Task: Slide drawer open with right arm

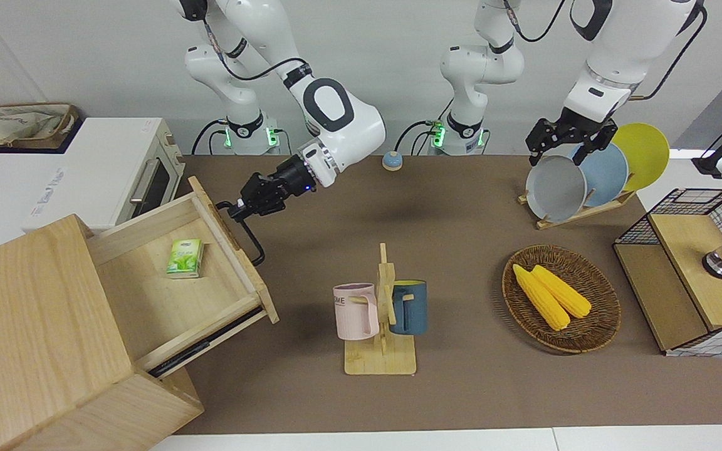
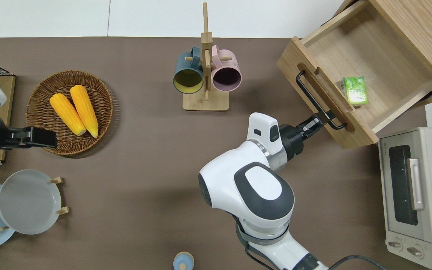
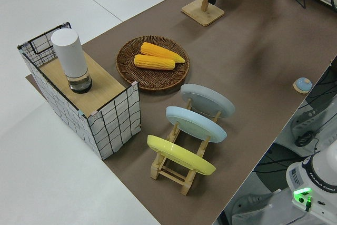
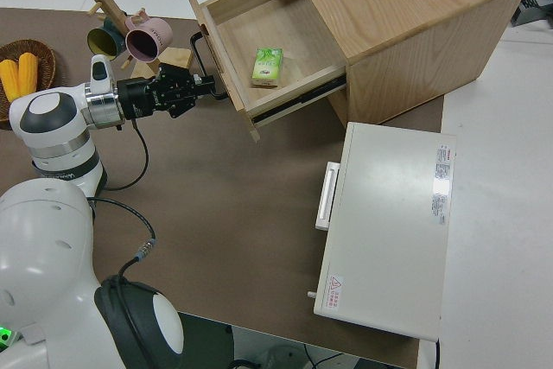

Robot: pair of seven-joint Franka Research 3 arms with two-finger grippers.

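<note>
1. The drawer point(image 1: 180, 285) stands well out of the wooden box point(image 1: 35, 338) at the right arm's end of the table, baring a green packet point(image 1: 185, 258); little travel seems left.
2. The right gripper point(image 2: 316, 122) has its jaws closed narrowly around the black handle point(image 2: 315, 101), at the end nearer the robots.
3. The left arm is parked.

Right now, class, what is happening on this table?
The right arm's tool is clamped on the black bar handle of the light-wood drawer, at the handle's end nearer the robots. The drawer stands well out of its big wooden box, and a small green packet lies inside it. The left arm is parked. The mug rack and the corn basket are untouched.
</note>
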